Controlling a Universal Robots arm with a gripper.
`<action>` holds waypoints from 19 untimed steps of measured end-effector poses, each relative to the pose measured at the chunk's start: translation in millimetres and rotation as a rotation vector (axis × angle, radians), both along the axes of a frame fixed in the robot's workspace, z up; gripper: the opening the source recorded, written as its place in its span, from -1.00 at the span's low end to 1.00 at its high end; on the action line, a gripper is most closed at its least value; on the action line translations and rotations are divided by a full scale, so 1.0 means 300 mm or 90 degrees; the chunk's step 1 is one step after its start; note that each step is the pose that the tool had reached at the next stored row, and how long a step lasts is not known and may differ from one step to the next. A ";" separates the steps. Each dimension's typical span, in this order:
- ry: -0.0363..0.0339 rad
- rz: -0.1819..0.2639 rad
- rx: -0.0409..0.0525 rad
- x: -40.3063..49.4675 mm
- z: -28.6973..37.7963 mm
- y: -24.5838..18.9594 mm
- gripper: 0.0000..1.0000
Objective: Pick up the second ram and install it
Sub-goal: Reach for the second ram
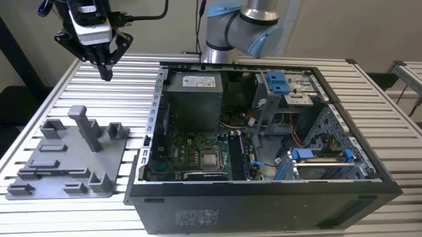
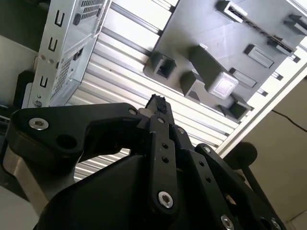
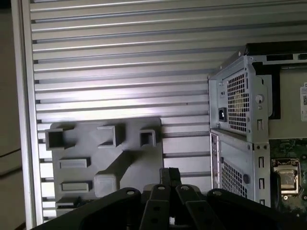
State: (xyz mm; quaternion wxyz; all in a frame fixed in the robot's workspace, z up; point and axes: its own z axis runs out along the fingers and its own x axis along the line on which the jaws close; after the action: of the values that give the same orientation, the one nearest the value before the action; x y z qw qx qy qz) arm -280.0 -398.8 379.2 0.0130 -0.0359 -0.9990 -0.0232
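Observation:
My gripper (image 1: 105, 75) hangs high above the slatted table at the exterior view's far left, behind the grey plastic tray (image 1: 66, 170) and left of the open computer case (image 1: 264, 190). Its black fingers meet at the tips with nothing between them, as both wrist views also show (image 2: 156, 101) (image 3: 169, 173). In both wrist views the tray (image 2: 206, 33) (image 3: 96, 148) lies below the fingertips, and in the second a thin memory stick shows in its blocks. Dark narrow strips stand in the memory slots (image 1: 240, 154) beside the processor. I cannot tell whether the second ram is among them.
The case's rear corner with its vent grille (image 3: 238, 98) stands close beside the tray. A tall grey post (image 1: 84, 127) rises from the tray. Blue drive-cage clips (image 1: 279, 81) and cables sit inside the case. The arm's base (image 1: 224, 29) stands behind the case.

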 end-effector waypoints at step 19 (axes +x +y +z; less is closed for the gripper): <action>0.0025 0.000 0.0000 -0.197 -0.018 0.000 -0.79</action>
State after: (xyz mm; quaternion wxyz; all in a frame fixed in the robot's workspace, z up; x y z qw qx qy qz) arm -339.2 -398.9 373.9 0.0149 -0.0360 -0.9990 -0.0231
